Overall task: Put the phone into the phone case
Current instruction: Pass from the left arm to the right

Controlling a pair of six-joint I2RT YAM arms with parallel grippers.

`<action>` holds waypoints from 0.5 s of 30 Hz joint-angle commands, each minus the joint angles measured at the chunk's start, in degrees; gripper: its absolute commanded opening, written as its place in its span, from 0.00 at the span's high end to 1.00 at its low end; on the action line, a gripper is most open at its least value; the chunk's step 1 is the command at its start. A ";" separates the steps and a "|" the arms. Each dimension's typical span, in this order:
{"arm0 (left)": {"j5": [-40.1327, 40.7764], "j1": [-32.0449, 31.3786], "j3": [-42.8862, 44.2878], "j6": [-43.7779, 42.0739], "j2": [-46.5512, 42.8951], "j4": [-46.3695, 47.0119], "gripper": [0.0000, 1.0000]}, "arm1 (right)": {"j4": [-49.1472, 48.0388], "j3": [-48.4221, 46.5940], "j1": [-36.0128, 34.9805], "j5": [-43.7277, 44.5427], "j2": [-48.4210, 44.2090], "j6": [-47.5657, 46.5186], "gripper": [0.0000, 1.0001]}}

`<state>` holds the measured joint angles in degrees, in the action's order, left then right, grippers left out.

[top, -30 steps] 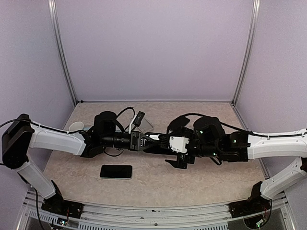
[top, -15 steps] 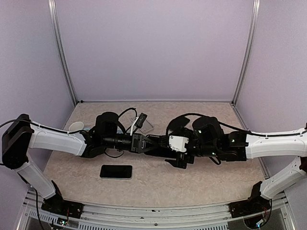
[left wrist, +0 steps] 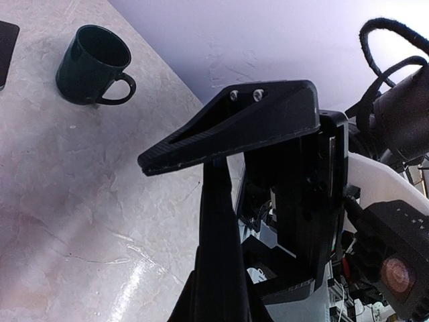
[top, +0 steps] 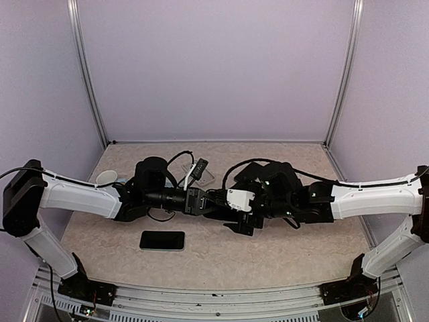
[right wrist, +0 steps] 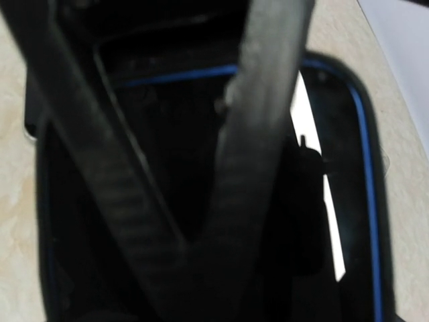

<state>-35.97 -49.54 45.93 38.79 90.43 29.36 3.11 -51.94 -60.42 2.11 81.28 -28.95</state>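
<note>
Left tool (top: pixel 206 200) reaches to the middle of the desk (top: pixel 301 248), and it is nearly pressed together. The phone (top: pixel 162 240) lies flat on the near side of it, a little to the left, with its long axis running left to right, so my left arm (top: pixel 74 194) is nearer. The right tool (top: pixel 231 211) hangs close over the phone case (right wrist: pixel 338 114); it is wide open.

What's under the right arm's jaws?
A black phone case with a blue rim, held up in the air by my left gripper. The jaws cover most of its middle, so its inside is largely hidden. The phone lies apart from it.
</note>
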 commanded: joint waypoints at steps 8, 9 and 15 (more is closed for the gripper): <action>0.02 -0.21 2.81 0.41 0.86 3.96 1.00 | -1.86 -2.50 0.33 -2.02 0.89 1.09 0.05; 0.04 -0.21 2.82 0.41 0.81 3.99 1.00 | -1.61 -2.60 0.31 -2.02 1.06 1.09 0.08; 0.19 0.13 2.53 0.76 1.04 4.17 1.00 | -1.06 -2.62 0.35 -2.02 1.84 1.19 0.20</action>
<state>-35.51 -49.54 46.37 39.35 91.48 29.47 2.55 -52.99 -60.38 0.40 82.13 -28.51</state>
